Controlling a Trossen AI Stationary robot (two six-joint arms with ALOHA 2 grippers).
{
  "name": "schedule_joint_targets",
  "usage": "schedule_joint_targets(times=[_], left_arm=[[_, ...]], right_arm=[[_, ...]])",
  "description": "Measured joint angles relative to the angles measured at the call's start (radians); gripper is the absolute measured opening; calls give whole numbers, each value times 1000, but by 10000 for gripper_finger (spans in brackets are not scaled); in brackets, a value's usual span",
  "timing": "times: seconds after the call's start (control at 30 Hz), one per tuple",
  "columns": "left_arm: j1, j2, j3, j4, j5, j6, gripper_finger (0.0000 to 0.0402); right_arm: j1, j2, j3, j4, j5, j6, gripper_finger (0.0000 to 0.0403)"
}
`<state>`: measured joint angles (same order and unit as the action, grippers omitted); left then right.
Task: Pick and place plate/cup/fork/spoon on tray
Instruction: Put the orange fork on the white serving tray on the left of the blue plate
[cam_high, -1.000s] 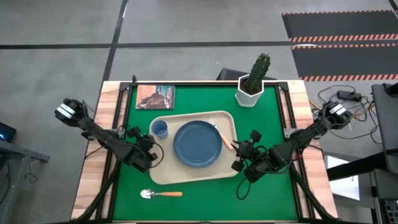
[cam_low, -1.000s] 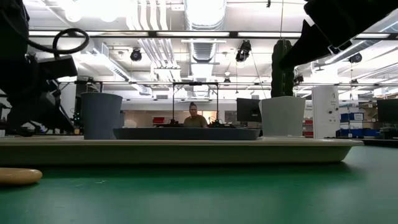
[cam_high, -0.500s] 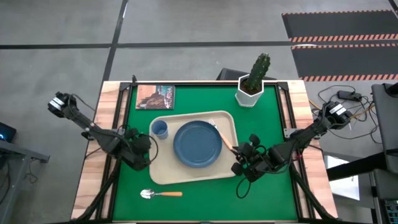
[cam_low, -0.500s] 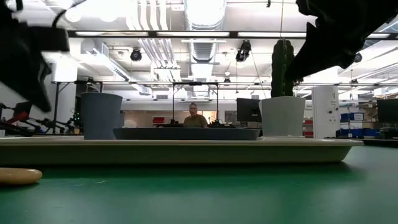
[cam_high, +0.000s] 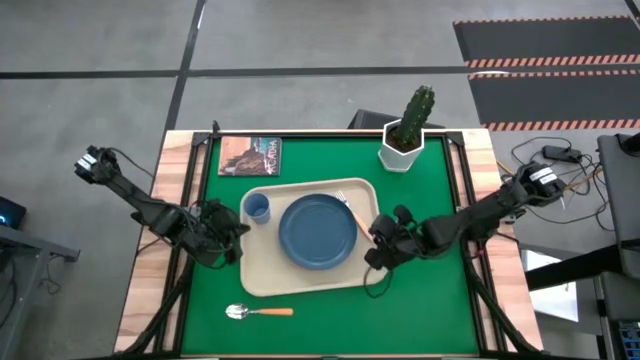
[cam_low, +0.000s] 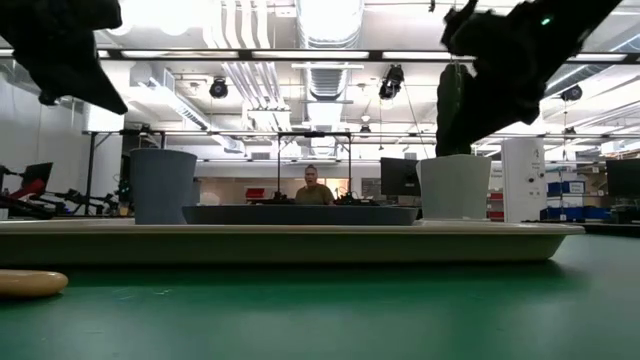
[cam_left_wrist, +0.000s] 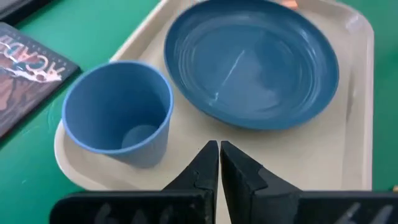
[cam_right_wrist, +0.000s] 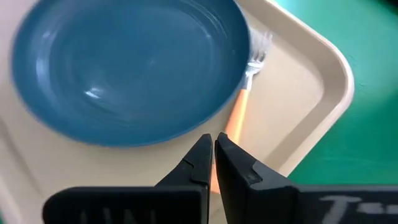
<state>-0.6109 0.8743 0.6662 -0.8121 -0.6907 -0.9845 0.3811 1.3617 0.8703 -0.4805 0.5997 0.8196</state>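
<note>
The cream tray (cam_high: 262, 270) lies mid-table and carries the dark blue plate (cam_high: 317, 231), the light-blue cup (cam_high: 256, 208) at its left, and the fork (cam_high: 352, 212) by the plate's right side. The spoon (cam_high: 258, 312) lies on the green table near the front edge, off the tray. My left gripper (cam_high: 230, 233) is shut and empty above the tray's left edge; its wrist view shows the cup (cam_left_wrist: 118, 112) and plate (cam_left_wrist: 252, 59) ahead. My right gripper (cam_high: 377, 243) is shut and empty above the tray's right edge, over the fork's orange handle (cam_right_wrist: 236, 118).
A cactus in a white pot (cam_high: 405, 140) stands at the far right of the table. A small book (cam_high: 250, 155) lies at the far left. A person (cam_low: 311, 185) sits in the room beyond the table. Bare green table shows on either side of the spoon.
My right gripper has come down a little, staying by the tray's right edge near the fork's handle. My left gripper has drawn back a little toward the table's left edge and risen. The plate, cup, fork and spoon have kept still.
</note>
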Motion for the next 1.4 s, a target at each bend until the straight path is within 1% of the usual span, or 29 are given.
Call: schedule_joint_targets(times=[0.2, 0.3, 0.4, 0.5, 0.57, 0.63, 0.67, 0.73, 0.8, 0.9, 0.97, 1.03, 1.17, 1.23, 1.4], left_arm=[[0, 2, -2, 18, -26, -2, 0], [0, 3, -3, 20, -26, -3, 0], [0, 8, -3, 20, -26, -3, 0], [0, 9, -4, 20, -27, -3, 0], [1, 9, -5, 19, -29, -3, 0], [1, 9, -5, 19, -30, -3, 0], [1, 9, -5, 19, -30, -3, 0], [1, 9, -6, 19, -31, -3, 0], [1, 9, -8, 19, -31, -3, 0], [1, 9, -13, 18, -32, -3, 0], [1, 9, -17, 19, -34, -3, 0], [1, 9, -19, 19, -34, -3, 0], [1, 9, -19, 19, -57, -1, 0], [1, 9, -19, 19, -64, 1, 0], [1, 9, -19, 19, -78, 1, 0]], right_arm=[[-110, 0, 0, 0, -122, -51, 9], [-143, 0, -3, -5, -213, -72, 15], [-172, 0, -7, -4, -261, -80, 38], [-181, 0, -17, -5, -273, -99, 73], [-174, 1, -20, -3, -288, -139, 99], [-156, 2, -23, 0, -280, -186, 122], [-143, 2, -29, 0, -258, -200, 133], [-116, 2, -50, 24, -179, -242, 153], [-83, 2, -88, 91, -109, -296, 169], [-40, 3, -163, 209, -72, -380, 184], [-25, 3, -224, 326, -50, -391, 188], [-24, 3, -283, 431, -22, -367, 189], [-39, 4, -362, 590, -21, -341, 186], [-47, 4, -375, 626, -22, -332, 183], [-58, 4, -355, 606, -23, -322, 173]])
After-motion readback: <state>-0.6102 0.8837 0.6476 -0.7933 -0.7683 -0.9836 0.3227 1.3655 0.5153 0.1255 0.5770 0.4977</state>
